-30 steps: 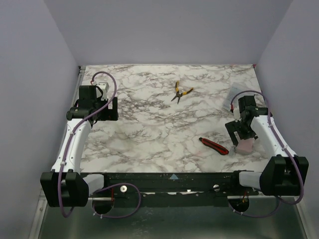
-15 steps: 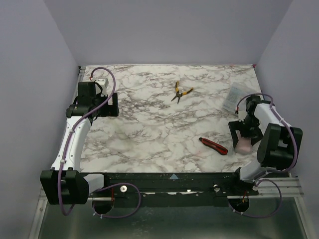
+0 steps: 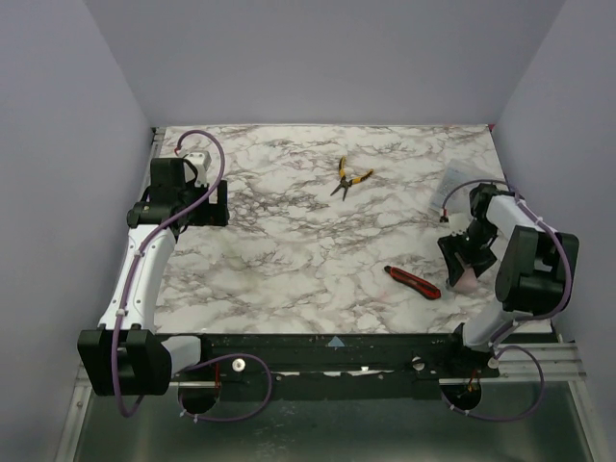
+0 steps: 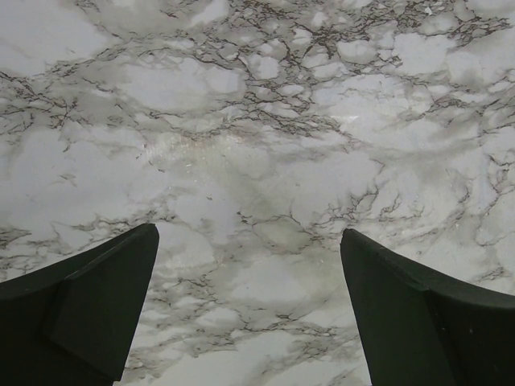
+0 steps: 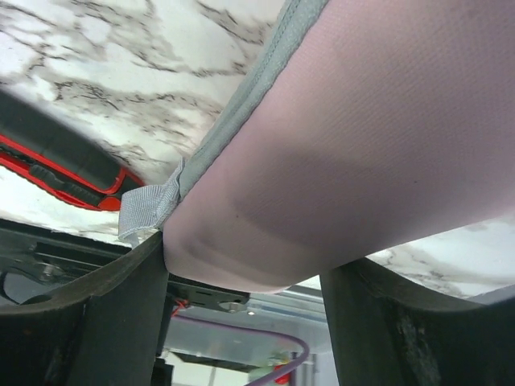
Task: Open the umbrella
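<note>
While the right claw [image 5: 245,269] pinches the pink capsule case [image 5: 362,121] between both fingers, no umbrella shows in any view, and my guess is it's zipped inside. Expect it light, soft fabric on a thin stiff shaft, so go for the handle, not the canopy. Right wrist view gives the grey zip seam, pull tab [image 5: 149,211] and utility knife [image 5: 56,161] close by; overhead and left wrist views show the left claw [image 3: 212,207], spread wide, far across the bench [image 3: 289,241]
</note>
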